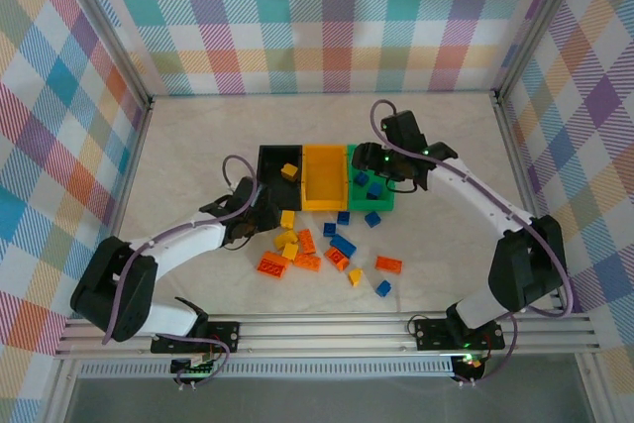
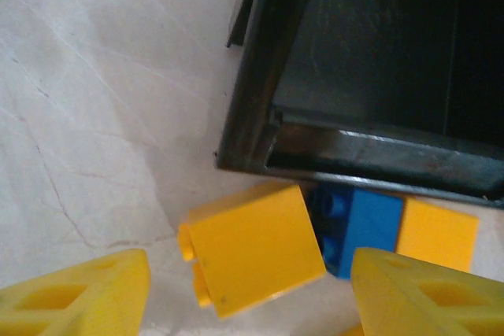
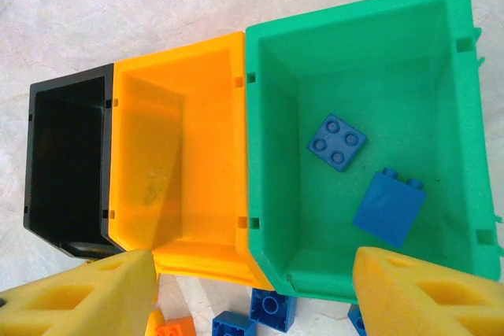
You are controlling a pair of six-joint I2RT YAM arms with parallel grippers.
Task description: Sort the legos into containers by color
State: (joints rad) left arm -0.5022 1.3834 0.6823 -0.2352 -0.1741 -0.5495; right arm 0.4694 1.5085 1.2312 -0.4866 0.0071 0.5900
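1. Landmark: the orange-yellow bin (image 1: 324, 180) stands mid-row on the surface (image 1: 198, 146). The black bin (image 1: 269, 160) touches its left side and the green bin (image 3: 272, 155) its right side.
2. Left gripper (image 2: 250, 273): positioned near-left of the orange-yellow bin, at the black bin's near corner. Jaws are partly apart and straddle a yellow brick (image 2: 256, 245) lying on the surface. A gap shows on each side, so nothing is gripped.
3. Right gripper (image 3: 253, 269): positioned right of the orange-yellow bin, above the green bin. Jaws are apart and empty.
4. Sorted contents: two blue bricks (image 3: 336, 142) lie in the green bin; one yellow piece (image 1: 289, 171) lies in the black bin.
5. Loose legos (image 1: 272, 264): yellow, orange and blue, scattered on the surface just nearside of the orange-yellow bin.
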